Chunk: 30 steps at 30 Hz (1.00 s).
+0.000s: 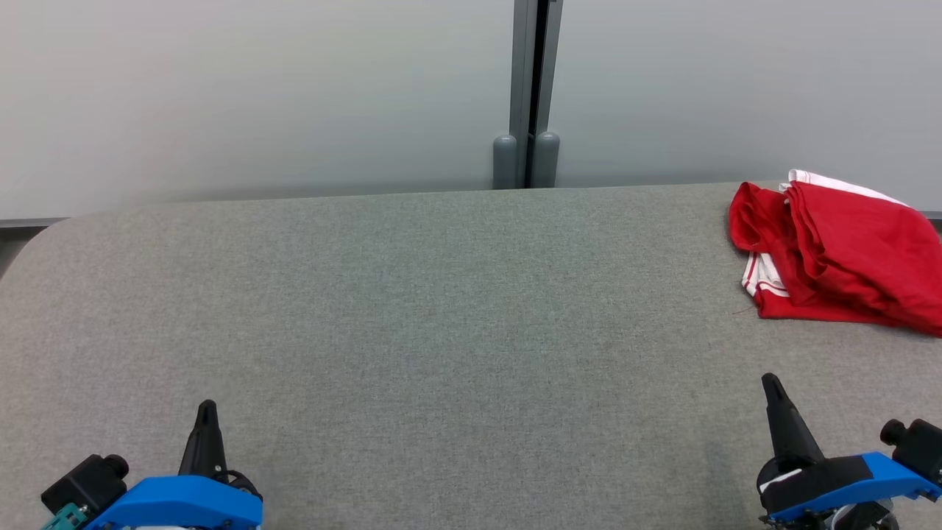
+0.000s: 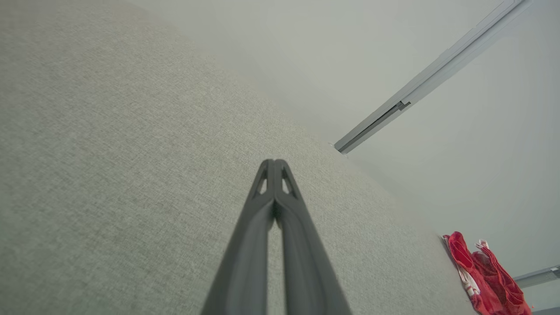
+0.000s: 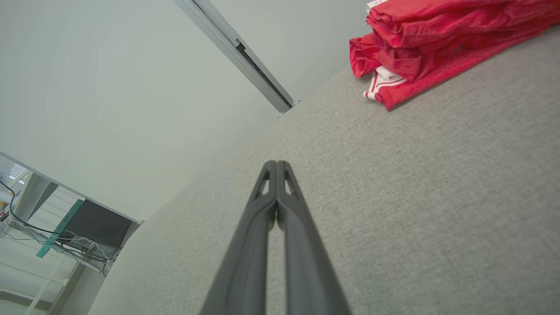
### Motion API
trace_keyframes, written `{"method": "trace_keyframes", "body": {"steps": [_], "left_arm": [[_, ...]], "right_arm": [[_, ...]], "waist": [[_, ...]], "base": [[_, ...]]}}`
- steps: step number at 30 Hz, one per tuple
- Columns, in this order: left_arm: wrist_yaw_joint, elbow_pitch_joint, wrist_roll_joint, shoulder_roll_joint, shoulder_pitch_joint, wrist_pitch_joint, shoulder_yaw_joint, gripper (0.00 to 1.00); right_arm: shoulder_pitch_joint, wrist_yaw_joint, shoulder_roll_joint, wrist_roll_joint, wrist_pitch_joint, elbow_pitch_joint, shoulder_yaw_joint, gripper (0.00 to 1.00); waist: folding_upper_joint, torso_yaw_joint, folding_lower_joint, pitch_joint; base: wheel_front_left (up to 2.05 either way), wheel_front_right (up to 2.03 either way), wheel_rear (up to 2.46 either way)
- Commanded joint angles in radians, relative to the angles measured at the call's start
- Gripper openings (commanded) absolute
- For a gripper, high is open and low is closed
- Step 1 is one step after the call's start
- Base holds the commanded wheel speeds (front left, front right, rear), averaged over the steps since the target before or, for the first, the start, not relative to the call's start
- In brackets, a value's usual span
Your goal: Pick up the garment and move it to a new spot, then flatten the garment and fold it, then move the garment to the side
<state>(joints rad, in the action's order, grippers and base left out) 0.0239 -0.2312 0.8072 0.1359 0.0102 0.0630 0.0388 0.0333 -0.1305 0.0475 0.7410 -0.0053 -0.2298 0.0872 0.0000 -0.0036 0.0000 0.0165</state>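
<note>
- The red garment [image 1: 846, 258], trimmed in white, lies loosely folded at the far right corner of the grey surface [image 1: 441, 309].
- The left pincer [image 1: 207, 408] is clenched on nothing, over the near left corner.
- The right pincer [image 1: 770, 383] is clenched and empty, by the near right corner, apart from the garment.

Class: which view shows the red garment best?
Right wrist view: the red garment looks largest, folds and white trim clear. Head view crops its right edge; left wrist view shows it small, distant.
</note>
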Motion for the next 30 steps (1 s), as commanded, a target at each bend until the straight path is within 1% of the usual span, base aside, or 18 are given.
{"method": "trace_keyframes", "body": {"steps": [1,15,30], "left_arm": [[-0.009,0.008,0.028,0.002,-0.035,-0.006,-0.014,0.00],[-0.042,0.004,0.198,-0.018,-0.055,-0.043,-0.046,0.00],[-0.072,-0.001,0.356,-0.035,-0.072,-0.079,-0.075,0.00]], "right_arm": [[0.026,0.000,0.005,0.032,0.005,0.010,0.004,0.00],[0.040,0.000,0.005,0.216,0.031,0.006,0.009,0.00],[0.052,0.000,0.005,0.387,0.054,0.001,0.014,0.00]], "waist": [[0.0000,0.000,0.0000,0.000],[0.0000,0.001,0.0000,-0.002],[0.0000,0.001,0.0000,-0.005]], "base": [[0.00,0.00,0.00],[0.00,0.00,0.00],[0.00,0.00,0.00]]}}
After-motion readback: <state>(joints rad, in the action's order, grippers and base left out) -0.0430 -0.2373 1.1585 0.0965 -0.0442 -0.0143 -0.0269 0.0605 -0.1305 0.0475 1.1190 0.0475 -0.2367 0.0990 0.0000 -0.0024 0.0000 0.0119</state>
